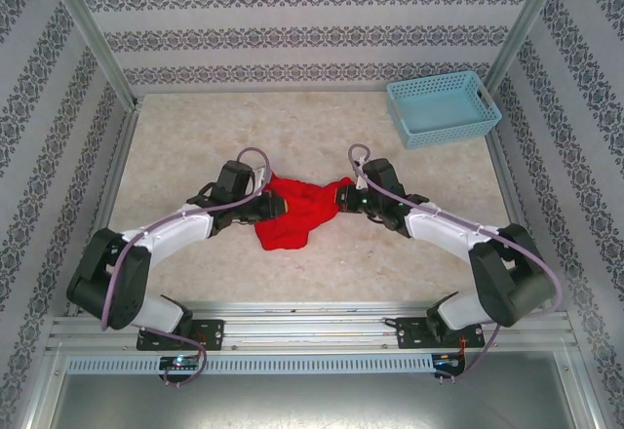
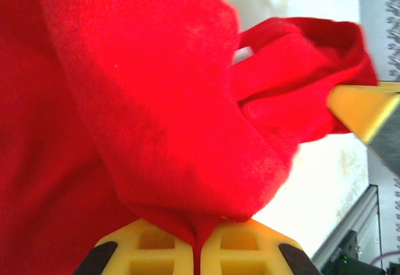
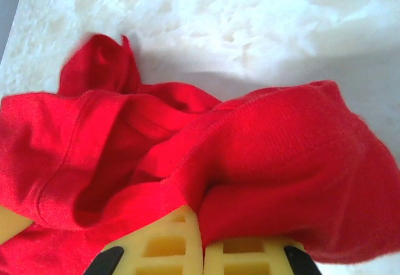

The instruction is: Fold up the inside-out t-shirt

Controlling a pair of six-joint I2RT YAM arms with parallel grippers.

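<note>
The bright red t-shirt (image 1: 297,213) lies bunched and wrinkled in the middle of the table, between both arms. My left gripper (image 1: 267,205) is at its left edge, and in the left wrist view its yellow fingers (image 2: 156,247) are shut on a fold of red cloth (image 2: 156,100). My right gripper (image 1: 343,198) is at the shirt's right edge. In the right wrist view its yellow fingers (image 3: 169,244) are shut on a seam of the shirt (image 3: 250,156). The other gripper's yellow finger (image 2: 365,109) pokes in at the right of the left wrist view.
A light blue plastic basket (image 1: 442,107) stands at the back right of the marbled table (image 1: 195,136). Patterned walls with metal posts close in the three sides. An aluminium rail (image 1: 312,327) runs along the near edge by the arm bases.
</note>
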